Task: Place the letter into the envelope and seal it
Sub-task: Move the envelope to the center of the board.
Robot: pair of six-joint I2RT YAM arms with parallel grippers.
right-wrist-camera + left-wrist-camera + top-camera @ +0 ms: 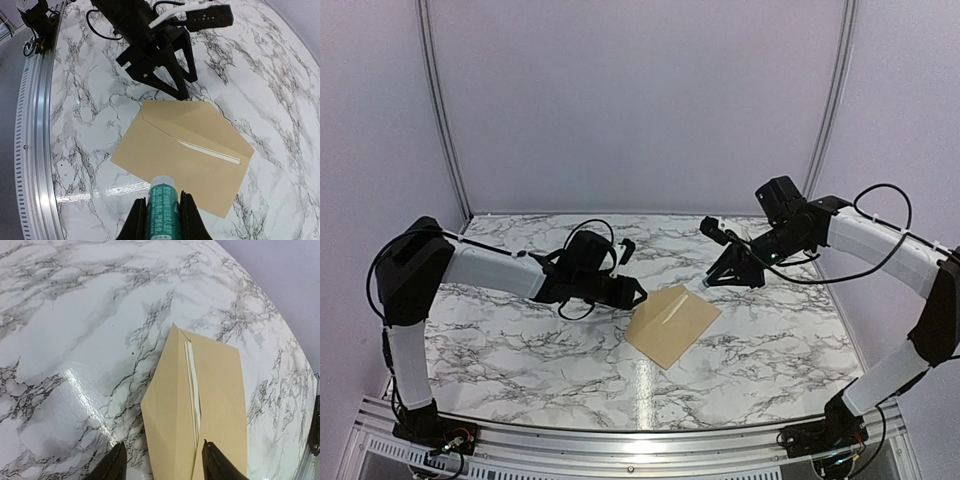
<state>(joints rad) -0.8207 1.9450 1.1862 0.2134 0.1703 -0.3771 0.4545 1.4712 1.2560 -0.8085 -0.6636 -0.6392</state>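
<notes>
Centre of the marble table (520, 340), the tan envelope (672, 325) lies flat. The letter (192, 385) is tucked inside it, and only a thin cream strip shows along the mouth.

My right gripper (162, 210) is clamped on a green-labelled glue stick (162, 197), white tip forward. It hovers at the envelope's 1 o'clock in the overhead view, placed, I judge, to run glue along that mouth for sealing.

My left gripper (162, 460) is moving at the envelope's 10 o'clock, jaws parted and holding nothing. It is likely there to steady or press the paper once glue goes on.

The left wrist camera alone shows the strip as stacked sheet edges. The right wrist camera shows the grip on the stick and my left fingers (180, 90) at the envelope's far edge; whether they touch it I cannot tell. From overhead the stick is just a pale speck.
</notes>
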